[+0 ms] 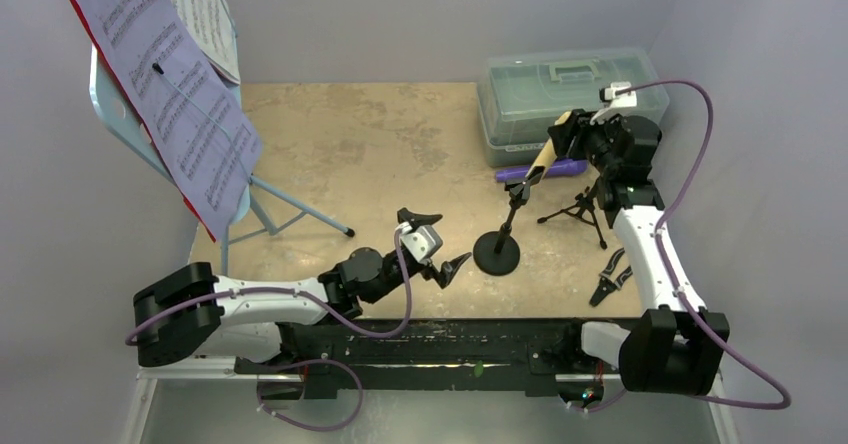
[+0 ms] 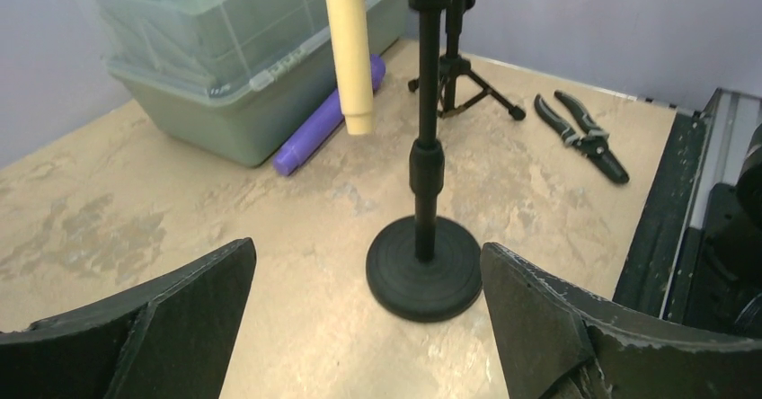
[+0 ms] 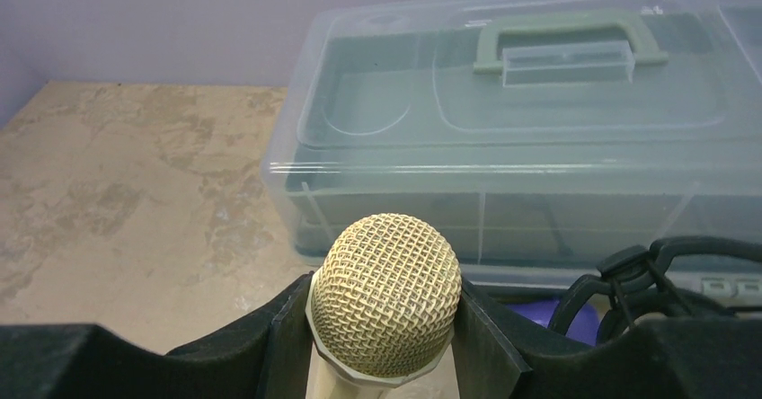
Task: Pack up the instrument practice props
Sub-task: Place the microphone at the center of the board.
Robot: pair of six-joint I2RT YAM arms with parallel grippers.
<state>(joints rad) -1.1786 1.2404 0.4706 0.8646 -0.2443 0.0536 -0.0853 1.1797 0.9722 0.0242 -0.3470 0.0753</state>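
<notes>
Top external view showed the light-blue perforated music rest, carrying printed sheet music, standing far left on the table, and the translucent grey-green plastic box far right. Right tool clenched the cream microphone by its mesh head, near the box. Left tool gaped, released, just left of the round-based black mic holder.

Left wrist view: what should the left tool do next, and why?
Probably ease forward and close on the pole of the round-base mic holder. The left tool is open, with the holder right of centre between its fingers but ahead of them. The right tool grips the cream microphone by its head, lower end hanging free beside the pole.
</notes>
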